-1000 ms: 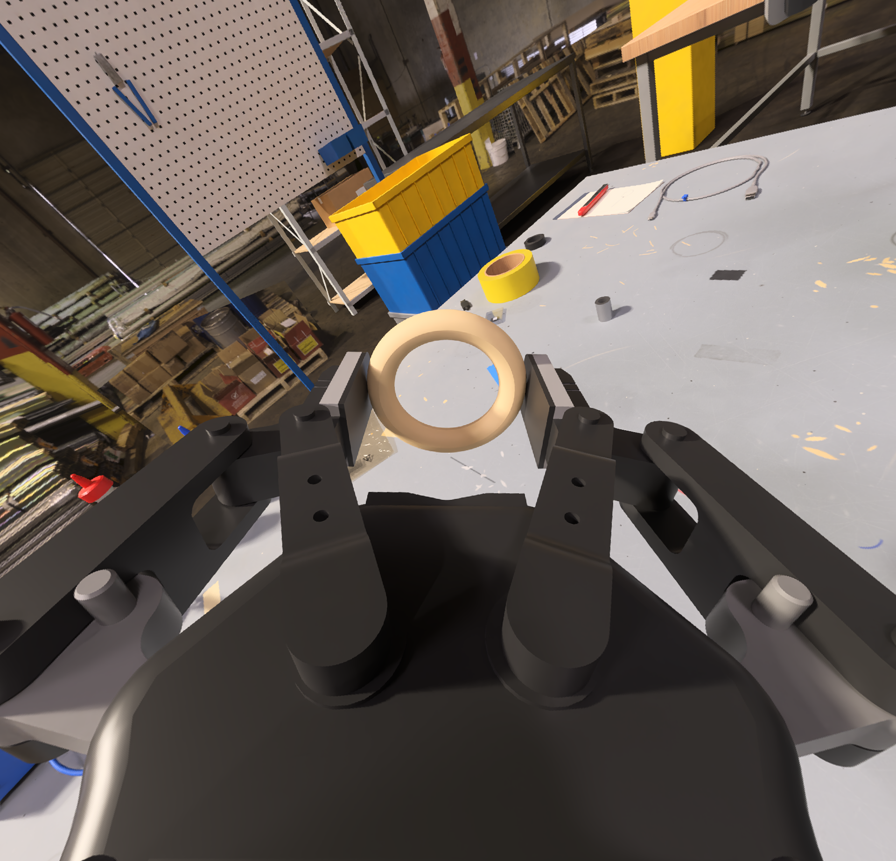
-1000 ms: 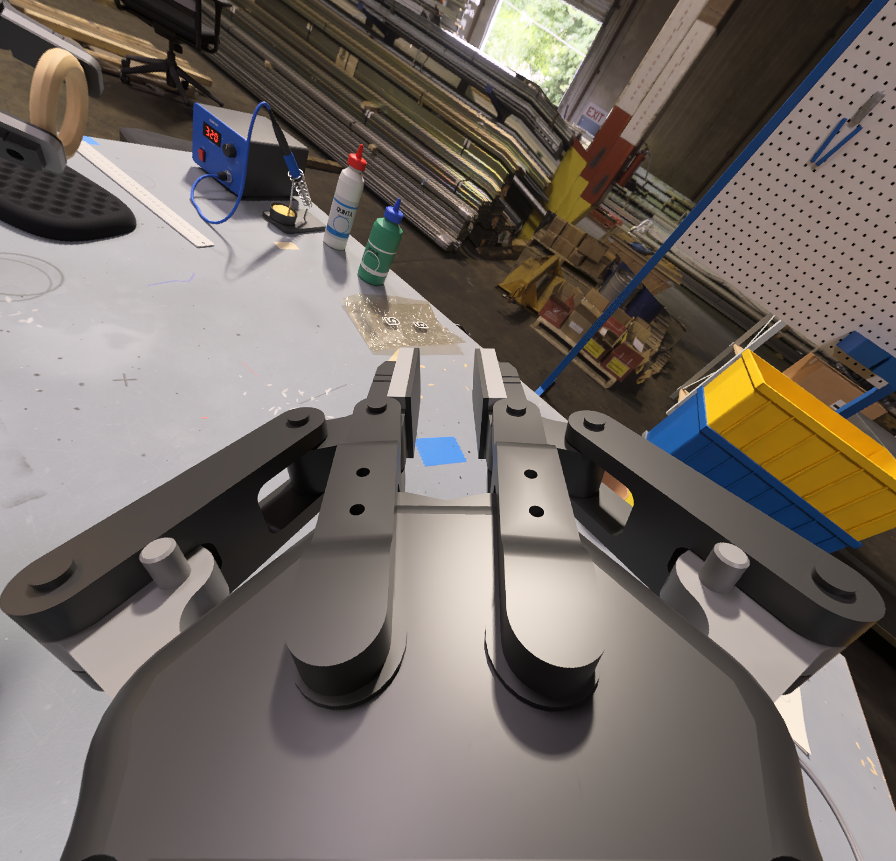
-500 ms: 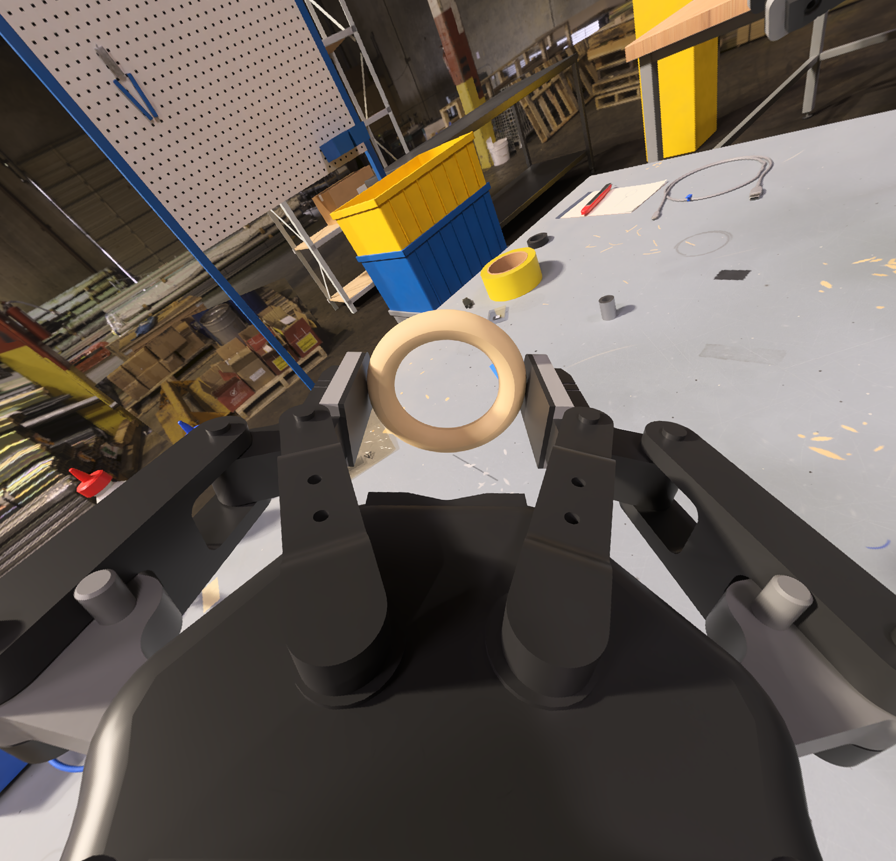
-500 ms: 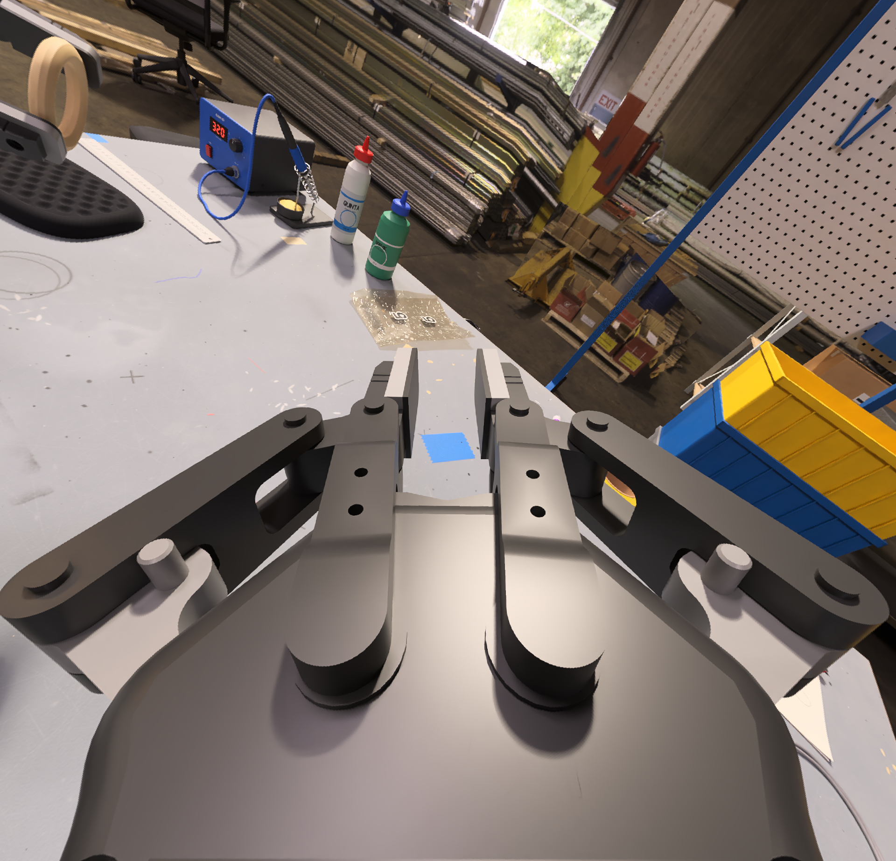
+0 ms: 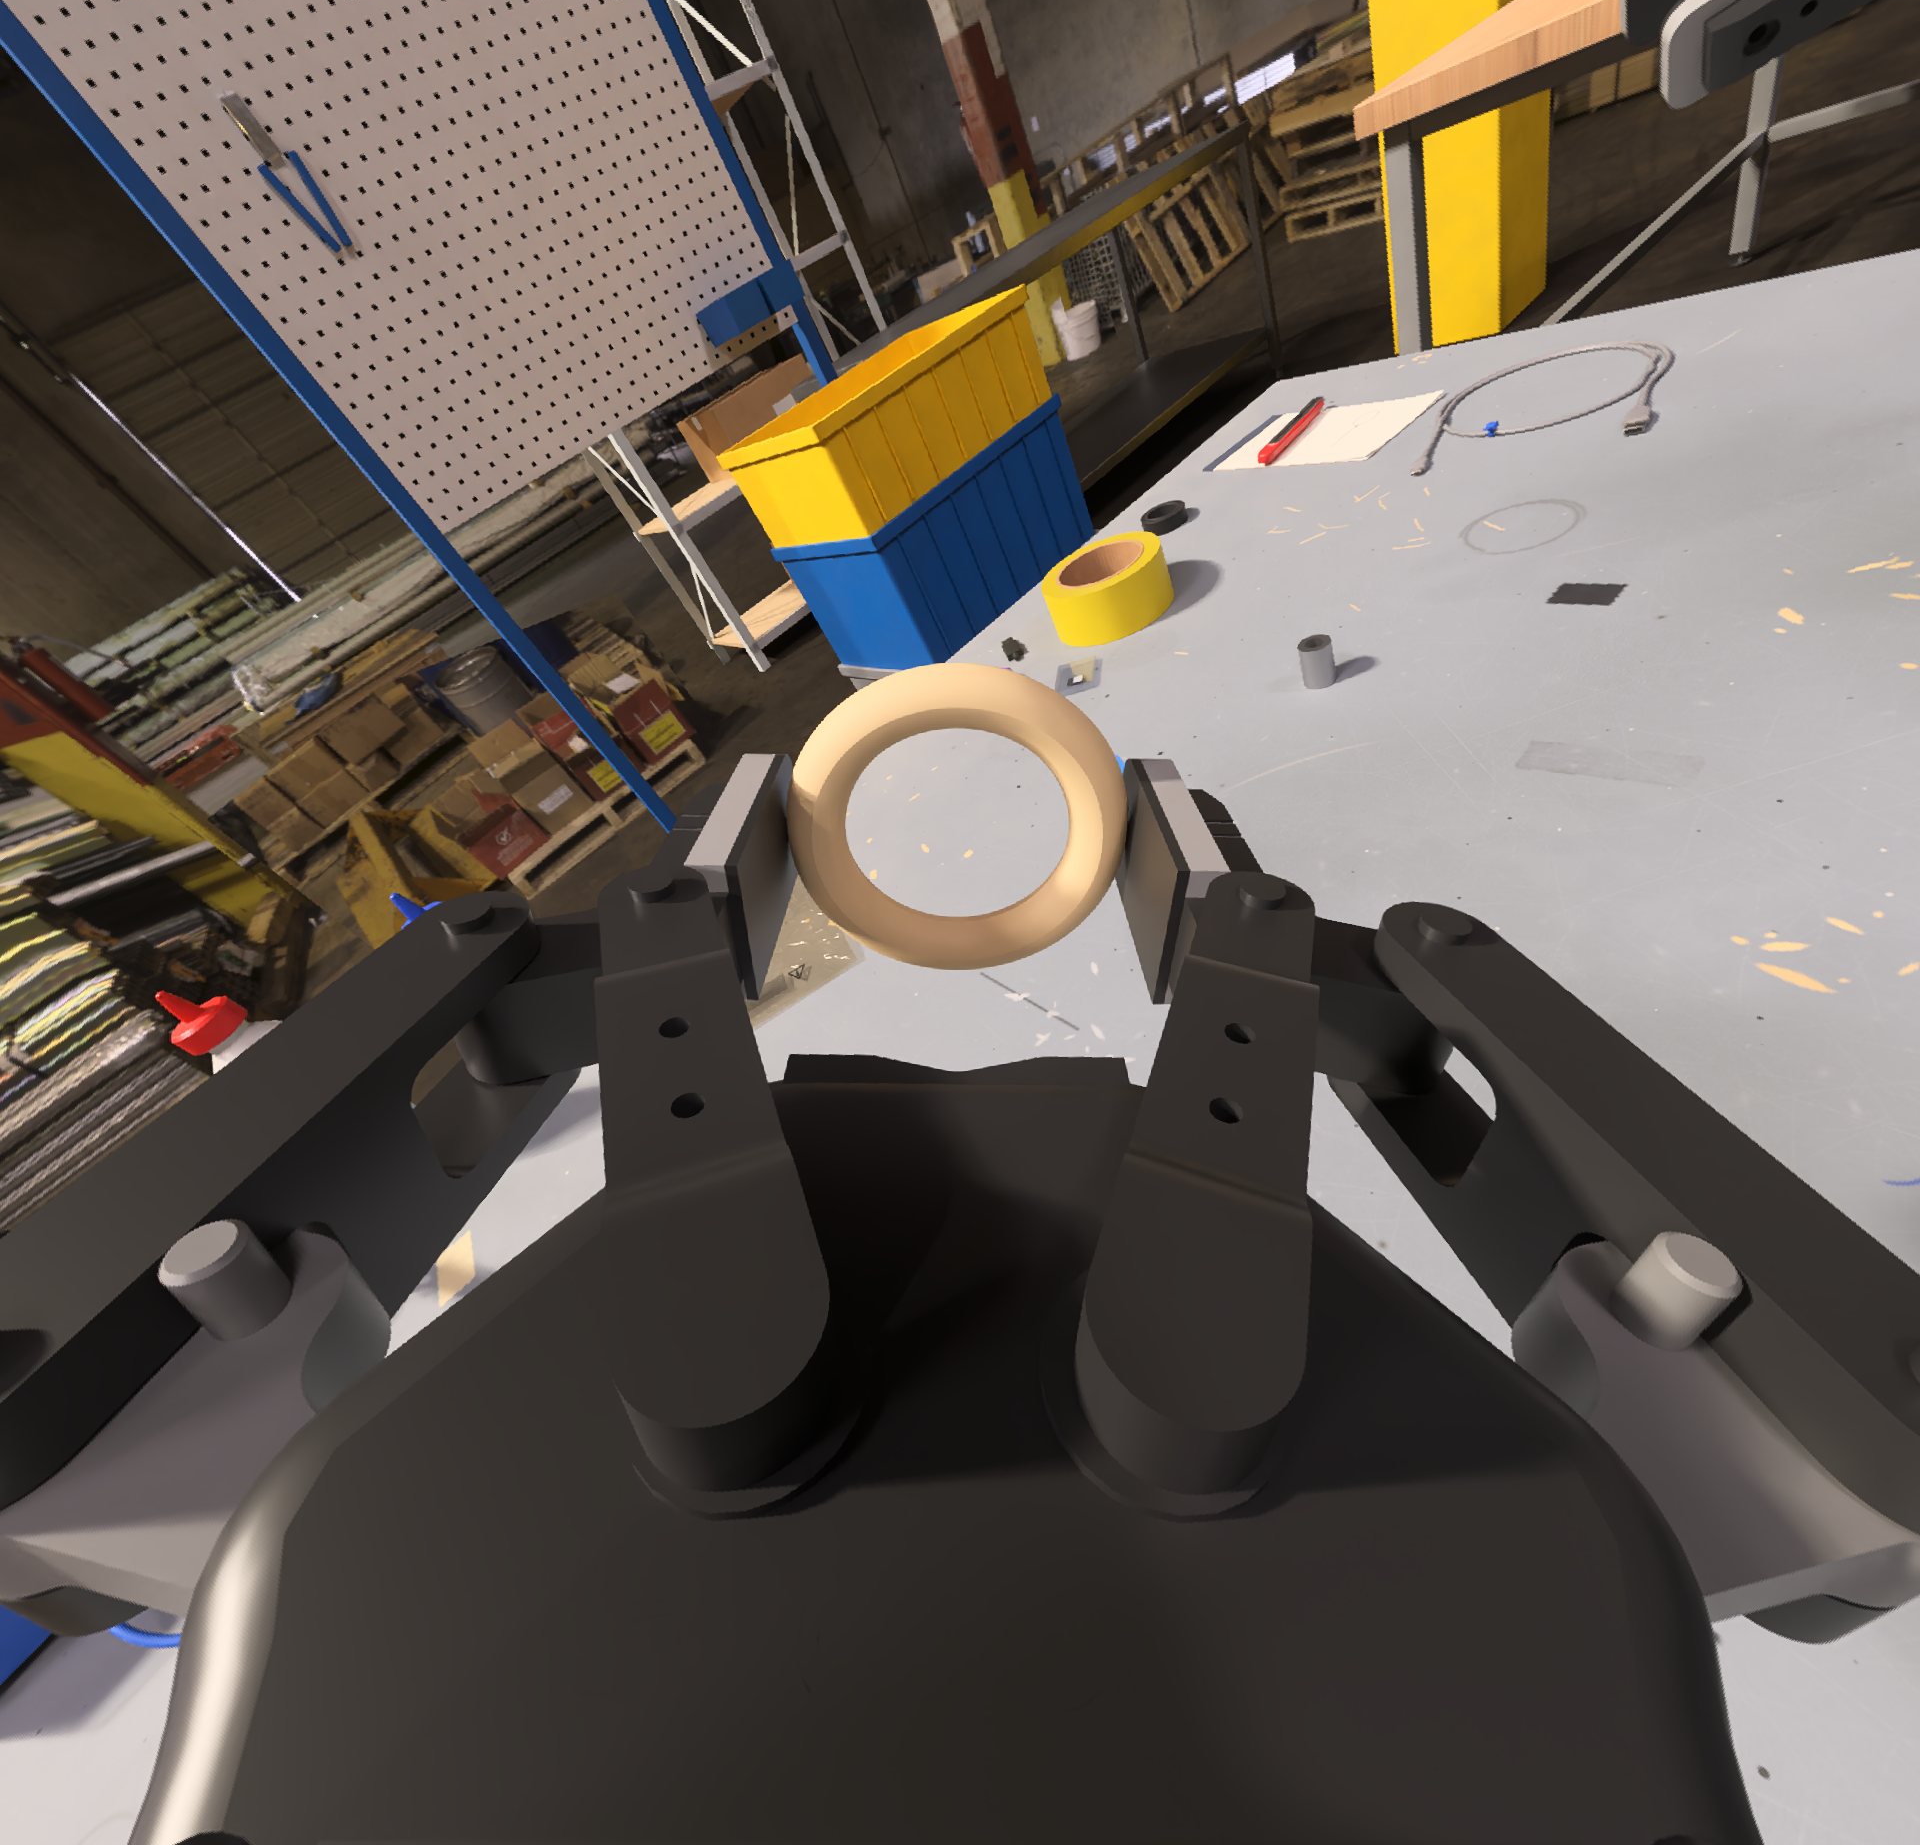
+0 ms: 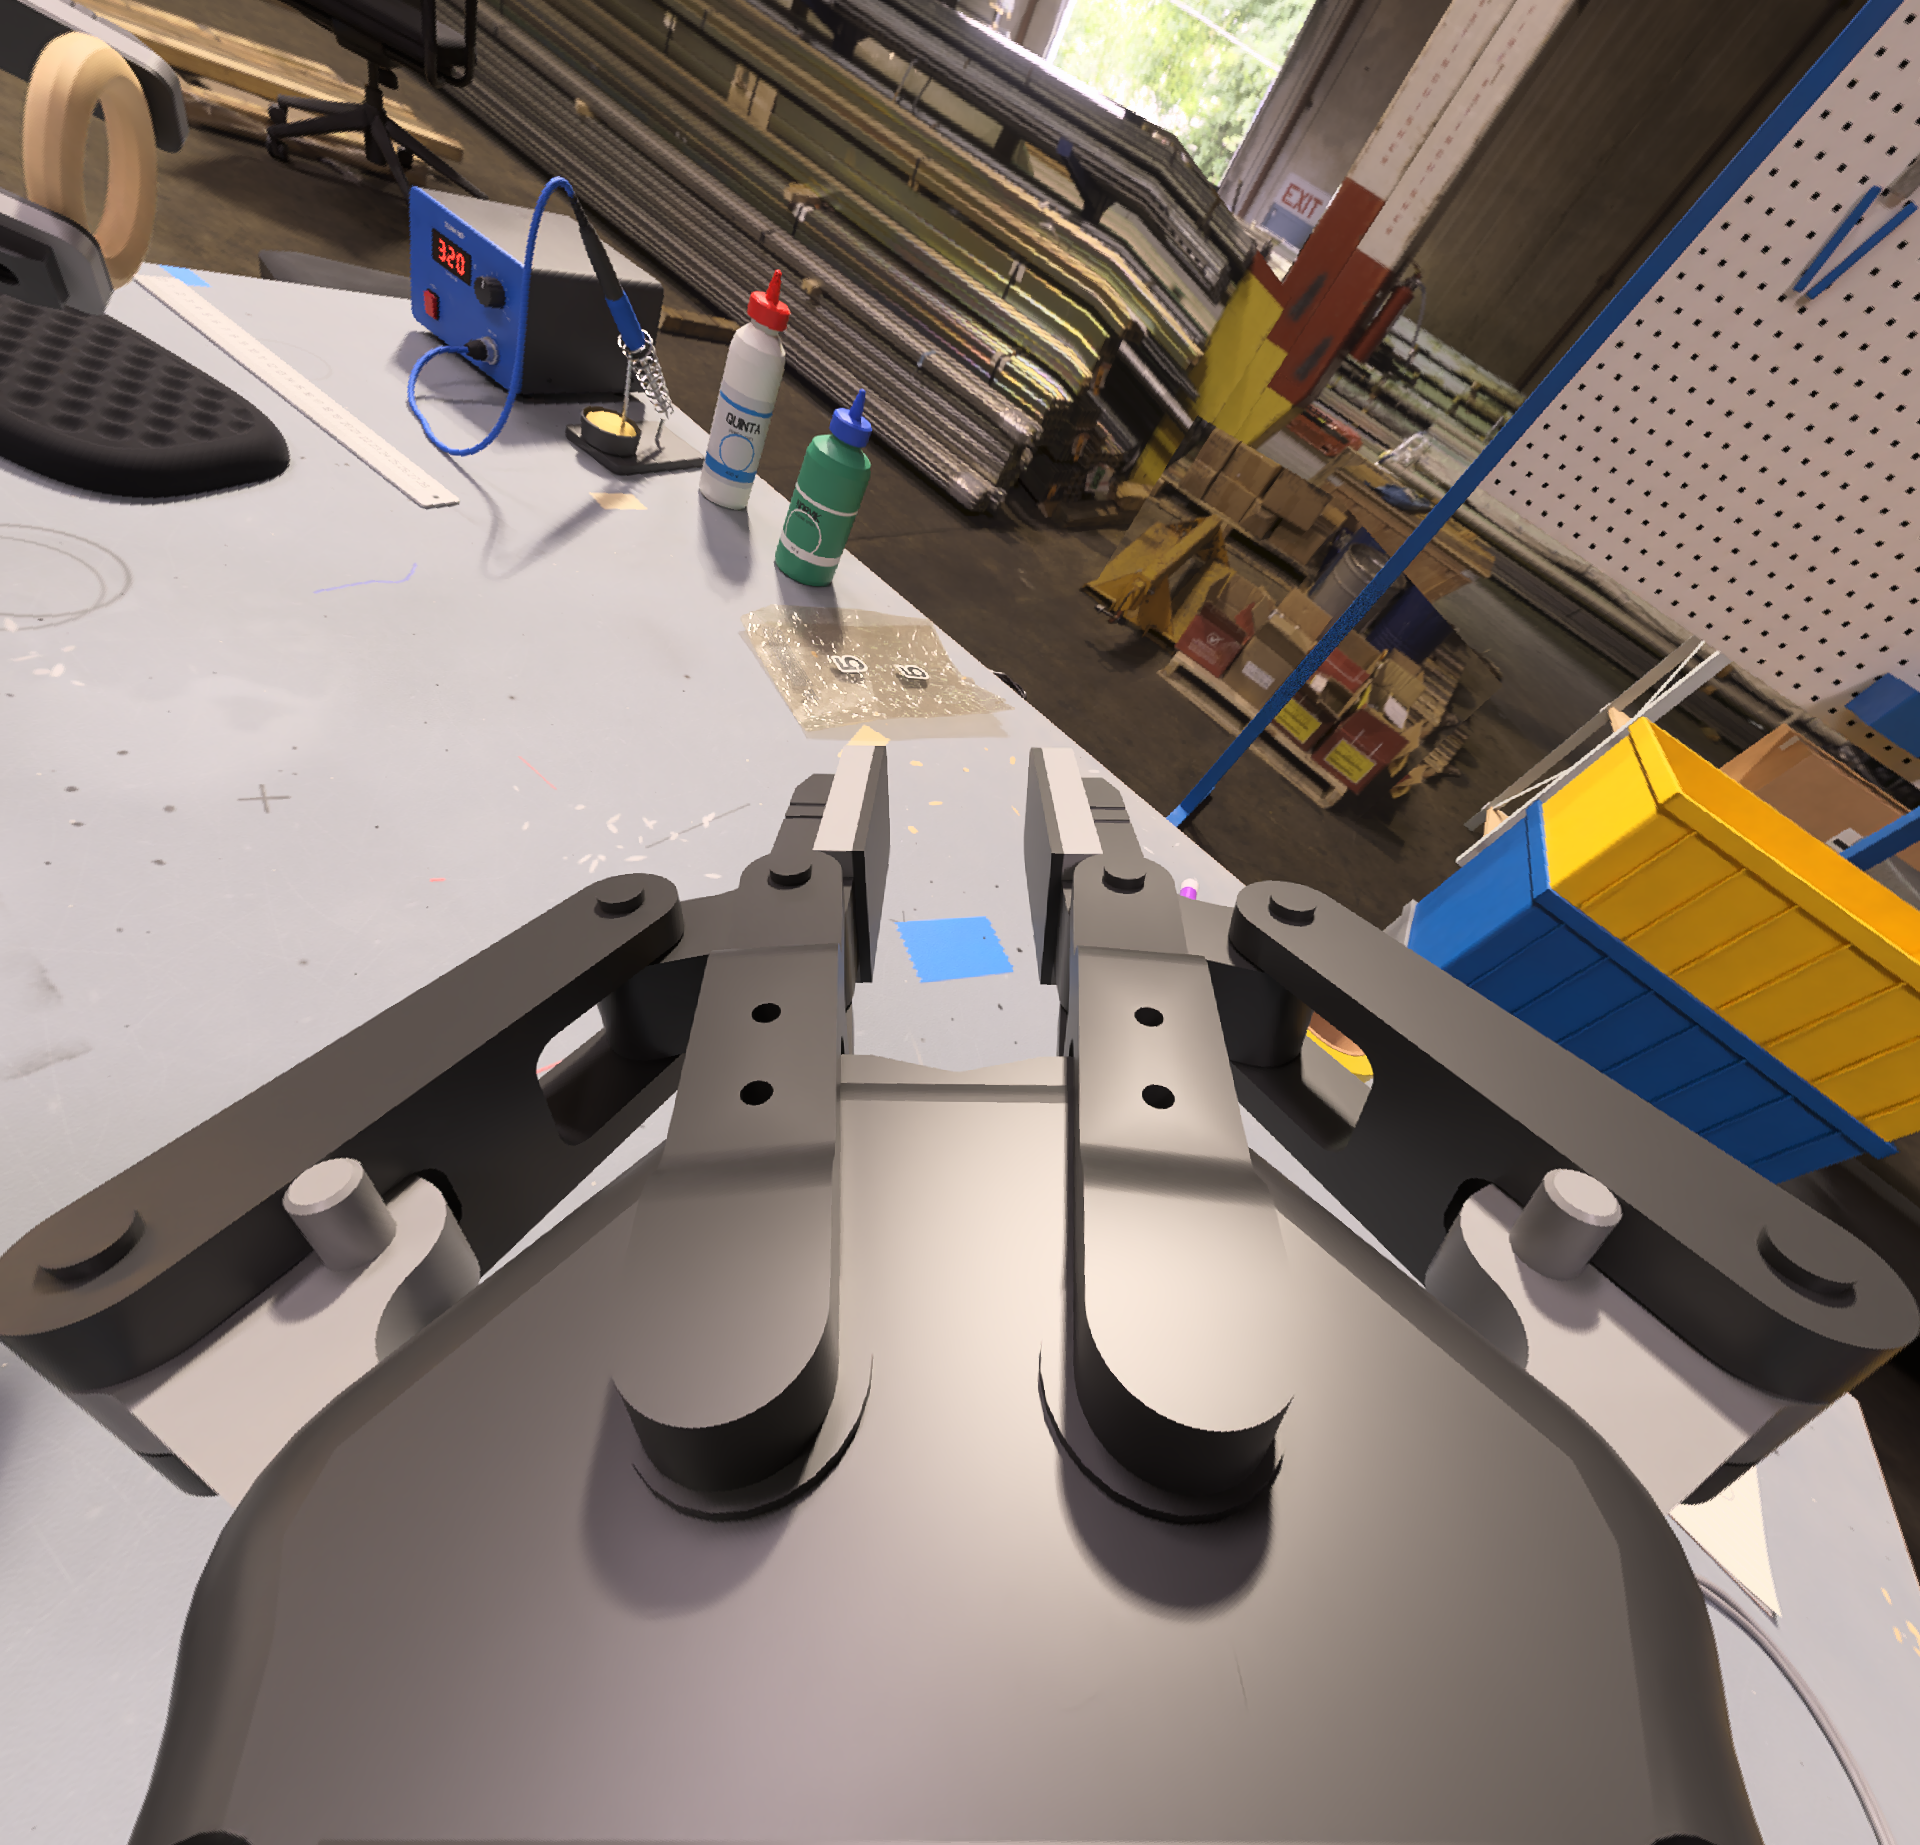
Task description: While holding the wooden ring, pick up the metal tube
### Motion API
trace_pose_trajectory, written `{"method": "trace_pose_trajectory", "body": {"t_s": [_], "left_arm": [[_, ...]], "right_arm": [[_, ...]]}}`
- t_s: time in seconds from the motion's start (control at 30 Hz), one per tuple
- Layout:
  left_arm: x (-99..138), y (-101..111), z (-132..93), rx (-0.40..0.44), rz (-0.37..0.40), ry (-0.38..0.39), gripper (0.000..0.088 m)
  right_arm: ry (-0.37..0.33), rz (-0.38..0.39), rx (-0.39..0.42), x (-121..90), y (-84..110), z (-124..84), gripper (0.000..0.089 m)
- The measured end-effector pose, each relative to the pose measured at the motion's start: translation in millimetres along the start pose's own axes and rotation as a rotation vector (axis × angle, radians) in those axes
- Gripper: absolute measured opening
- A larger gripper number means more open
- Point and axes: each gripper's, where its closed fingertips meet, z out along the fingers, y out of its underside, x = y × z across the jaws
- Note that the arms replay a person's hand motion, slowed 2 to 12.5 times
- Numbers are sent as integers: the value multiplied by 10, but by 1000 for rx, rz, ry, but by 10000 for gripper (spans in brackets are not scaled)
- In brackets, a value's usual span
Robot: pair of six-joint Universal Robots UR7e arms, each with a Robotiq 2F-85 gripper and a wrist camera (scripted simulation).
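Note:
My left gripper (image 5: 956, 819) is shut on the pale wooden ring (image 5: 826, 860), with a pad on each side, and holds it above the grey table (image 5: 1558, 860). The metal tube (image 5: 1315, 661), a small grey cylinder, stands upright on the table well beyond the ring and to its right. My right gripper (image 6: 956, 808) is partly open and empty, above a blue tape patch (image 6: 954, 948) near the table edge. The tube does not show in the right wrist view. The ring (image 6: 62, 148) shows there at the far left, in the other gripper.
A yellow tape roll (image 5: 1107, 590), a black ring (image 5: 1164, 517), a notepad with a red pen (image 5: 1340, 429) and a grey cable (image 5: 1548, 393) lie past the tube. Two bottles (image 6: 821, 496), a soldering station (image 6: 468, 289), a ruler (image 6: 301, 393) and a plastic bag (image 6: 862, 668) are near the right gripper. Stacked bins (image 5: 925, 486) stand off the table edge.
Both views have shifted only slightly. The left gripper still holds the ring the same way, and the gap between the right gripper's fingers has widened slightly.

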Motion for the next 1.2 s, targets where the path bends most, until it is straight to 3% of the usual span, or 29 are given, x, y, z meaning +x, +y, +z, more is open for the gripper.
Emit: {"method": "trace_pose_trajectory", "body": {"t_s": [1.2], "left_arm": [[-85,51,16,1,-8,0,548]], "right_arm": [[-13,24,-39,5,136,128,339]]}}
